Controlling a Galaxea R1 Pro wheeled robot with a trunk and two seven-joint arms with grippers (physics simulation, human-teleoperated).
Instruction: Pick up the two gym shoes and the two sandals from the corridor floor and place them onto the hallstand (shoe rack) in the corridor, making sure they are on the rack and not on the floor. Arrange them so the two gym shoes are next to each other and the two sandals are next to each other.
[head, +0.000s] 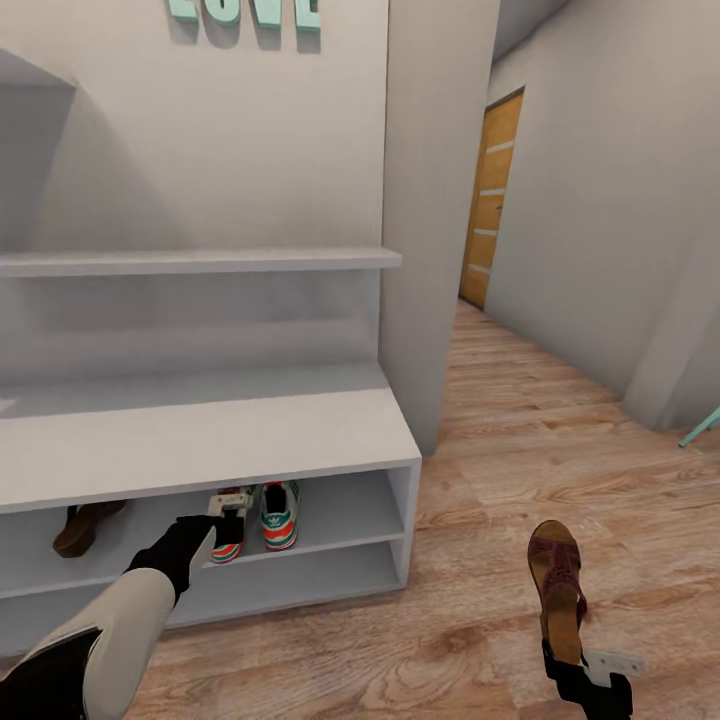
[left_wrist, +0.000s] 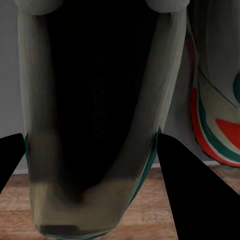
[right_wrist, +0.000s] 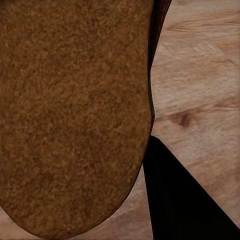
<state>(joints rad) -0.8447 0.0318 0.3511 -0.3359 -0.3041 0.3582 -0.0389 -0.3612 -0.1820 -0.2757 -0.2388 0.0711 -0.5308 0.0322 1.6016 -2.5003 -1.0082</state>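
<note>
right gripper (head: 585, 668) clamping sandal (head: 556, 585) heel, toe pointing away along floor

A home hallway — a light grey shoe rack (head: 330, 420) with sneakers (head: 279, 514) on its tier stands against a plain wall, teal letters (head: 250, 12) hung above. Wood-plank floor (head: 520, 420) runs past a corner to a wooden door (head: 492, 200).
</note>
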